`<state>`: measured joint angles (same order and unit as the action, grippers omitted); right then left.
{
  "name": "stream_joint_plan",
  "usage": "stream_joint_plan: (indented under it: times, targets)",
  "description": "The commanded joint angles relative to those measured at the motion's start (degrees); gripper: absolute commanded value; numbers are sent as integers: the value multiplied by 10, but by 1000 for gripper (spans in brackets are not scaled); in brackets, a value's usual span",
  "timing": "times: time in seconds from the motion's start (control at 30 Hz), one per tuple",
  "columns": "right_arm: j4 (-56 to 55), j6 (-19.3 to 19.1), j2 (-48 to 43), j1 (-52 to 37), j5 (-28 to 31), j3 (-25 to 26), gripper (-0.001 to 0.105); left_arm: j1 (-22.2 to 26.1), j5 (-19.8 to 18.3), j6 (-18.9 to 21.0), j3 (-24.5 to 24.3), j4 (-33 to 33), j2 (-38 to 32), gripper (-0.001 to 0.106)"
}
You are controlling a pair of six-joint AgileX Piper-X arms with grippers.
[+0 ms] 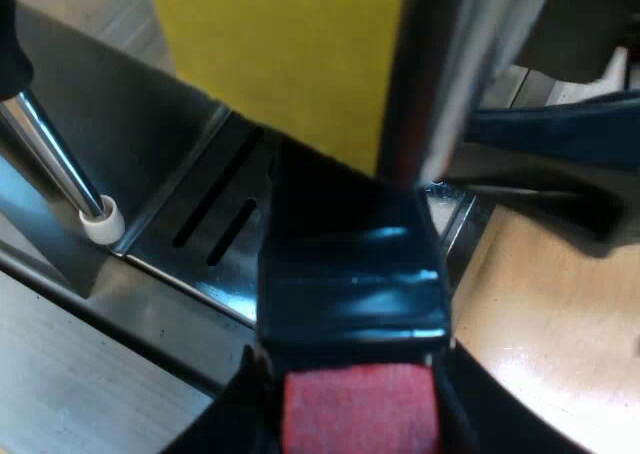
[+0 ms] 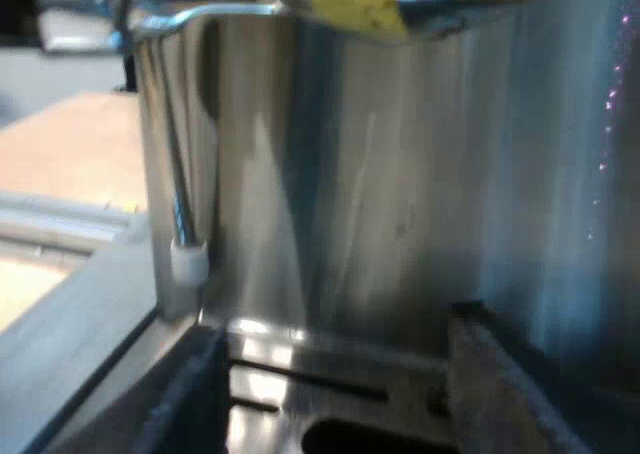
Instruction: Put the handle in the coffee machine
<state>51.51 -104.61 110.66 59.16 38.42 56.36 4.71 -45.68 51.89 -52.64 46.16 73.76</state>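
Handle (image 1: 350,284): dark, with the red end (image 1: 360,419) nearest the camera. It is clamped in the left hand (image 1: 355,394), whose black fingers (image 1: 225,424) are tight on both sides just by the red end.

It sits at the front of the espresso machine (image 1: 130,114), over the edge of the drip tray (image 1: 190,224). At its 12 o'clock it runs up to a blurred steel column (image 1: 440,74). The metal end is hidden, so I can't tell if it is seated in the machine.

Around the handle, from the left wrist:
- Tray grate has two dark slots at about 10 o'clock. Nothing in the slots can be made out.
- Steam wand (image 1: 60,164) is farther out at 10 o'clock. It is tilted, and its white tip (image 1: 102,219) is just above the tray's edge.
- Yellow panel (image 1: 290,54) is above the tray, nearer the camera, at 11 o'clock.
- Wooden table (image 1: 540,324) is at 3 to 4 o'clock, beside the tray's corner.
- A dark blue blurred shape (image 1: 560,134) is at 2 o'clock. I can't identify it.

Right hand (image 2: 335,404):
- Fingers (image 2: 490,384) are spread apart with nothing between them.
- It hangs low over the slotted grate, facing the machine's steel front.
- A dark oval cut-out (image 2: 350,439) in the grate lies between the fingers. Its contents can't be seen.
- From this hand the wand hangs upright at 10 o'clock, white tip just above the tray's corner.
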Motion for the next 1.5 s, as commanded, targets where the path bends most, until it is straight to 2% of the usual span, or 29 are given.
stream_joint_plan:
  times: [0.03, 0.1, 0.17, 0.27, 0.47, 0.63, 0.77, 1.2, 1.5]
  targets:
    - [14, -13, 18, -7, 17, 35, 57, 2, -87, 10, -23, -38, -17, 0]
    - [14, -13, 27, -9, 33, 50, 56, 2, -87, 10, -23, -37, -17, 0]
    - [14, -13, 44, -13, 74, 80, 50, 2, -87, 10, -23, -37, -17, 0]
    - [14, -11, 51, -17, 82, 95, 44, 2, -87, 10, -23, -37, -17, 0]
    - [23, -12, 50, -22, 90, 97, 44, 2, -87, 10, -23, -37, -17, 0]
    - [98, -68, 50, -26, 77, 97, 44, 2, -87, 10, -23, -37, -17, 0]
    - [139, -86, 50, -26, 63, 97, 44, 2, -87, 10, -23, -37, -17, 0]
    - [203, -88, 50, -28, 68, 97, 44, 2, -86, 10, -23, -37, -17, 0]
    - [203, -86, 50, -29, 68, 97, 44, 2, -82, 10, -23, -37, -17, 0]
